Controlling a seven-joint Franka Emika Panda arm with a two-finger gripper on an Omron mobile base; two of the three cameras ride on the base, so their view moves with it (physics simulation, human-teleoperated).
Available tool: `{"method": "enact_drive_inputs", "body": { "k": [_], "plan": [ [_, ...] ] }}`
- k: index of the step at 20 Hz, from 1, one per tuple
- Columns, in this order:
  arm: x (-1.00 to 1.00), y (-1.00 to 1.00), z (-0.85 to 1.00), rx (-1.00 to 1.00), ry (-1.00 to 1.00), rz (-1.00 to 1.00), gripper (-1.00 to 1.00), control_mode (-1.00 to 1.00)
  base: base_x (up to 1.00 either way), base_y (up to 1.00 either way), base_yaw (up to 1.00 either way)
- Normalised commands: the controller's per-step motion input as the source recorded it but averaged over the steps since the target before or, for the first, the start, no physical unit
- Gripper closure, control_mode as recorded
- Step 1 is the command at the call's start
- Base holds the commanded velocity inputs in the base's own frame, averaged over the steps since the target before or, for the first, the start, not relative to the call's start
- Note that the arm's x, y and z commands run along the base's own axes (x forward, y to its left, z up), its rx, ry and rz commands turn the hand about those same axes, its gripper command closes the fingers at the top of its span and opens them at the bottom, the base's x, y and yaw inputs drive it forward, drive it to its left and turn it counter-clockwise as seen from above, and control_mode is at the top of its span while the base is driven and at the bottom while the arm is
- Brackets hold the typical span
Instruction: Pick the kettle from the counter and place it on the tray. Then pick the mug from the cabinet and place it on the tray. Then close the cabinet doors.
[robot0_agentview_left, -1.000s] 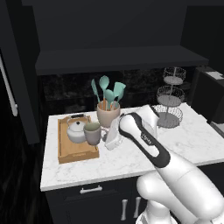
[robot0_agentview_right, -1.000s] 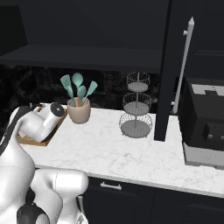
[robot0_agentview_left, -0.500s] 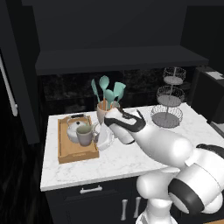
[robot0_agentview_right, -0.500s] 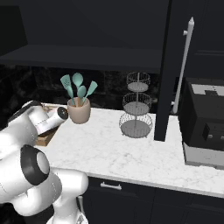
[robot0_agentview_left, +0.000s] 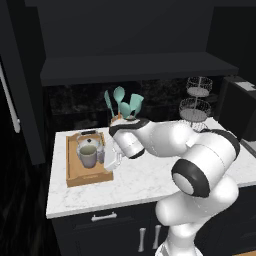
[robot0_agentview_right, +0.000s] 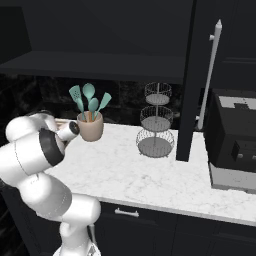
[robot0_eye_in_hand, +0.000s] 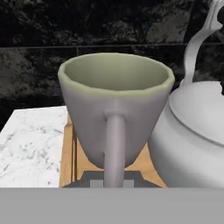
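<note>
Arm bent left, jaws clamping mug handle.

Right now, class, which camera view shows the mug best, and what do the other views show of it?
The hand view: the mug is close and central, showing its handle, pale green inside and the kettle beside it. The left base view shows it small, over the tray. In the right base view, the arm blocks that area.

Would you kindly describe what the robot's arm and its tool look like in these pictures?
The arm is made of glossy white, rounded, bulbous segments joined by dark grey-black bands at the joints, with a large round dark cap on one joint. It rises from a white column. No cables or markings show. The tool is a small pale grey-white block; its finger tips look small and dark in the hand view.
</note>
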Motion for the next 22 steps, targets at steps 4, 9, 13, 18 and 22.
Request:
{"method": "enact_drive_inputs", "body": {
  "k": [4, 9, 13, 18, 22],
  "plan": [
    [0.08, 0.22, -0.3, 0.0, 0.0, 0.01, 1.0, -1.0, 0.0, 0.0, 0.0],
    [0.02, 0.18, -0.3, 0.0, 0.0, 0.0, 1.0, -1.0, 0.0, 0.0, 0.0],
    [0.08, 0.06, -0.18, 0.0, 0.0, 0.0, 1.0, -1.0, 0.0, 0.0, 0.0],
    [0.0, 0.01, -0.14, 0.0, 0.0, 0.0, 1.0, -1.0, 0.0, 0.0, 0.0],
    [-0.08, 0.0, -0.16, 0.0, 0.0, 0.01, 1.0, -1.0, 0.0, 0.0, 0.0]
  ]
}}
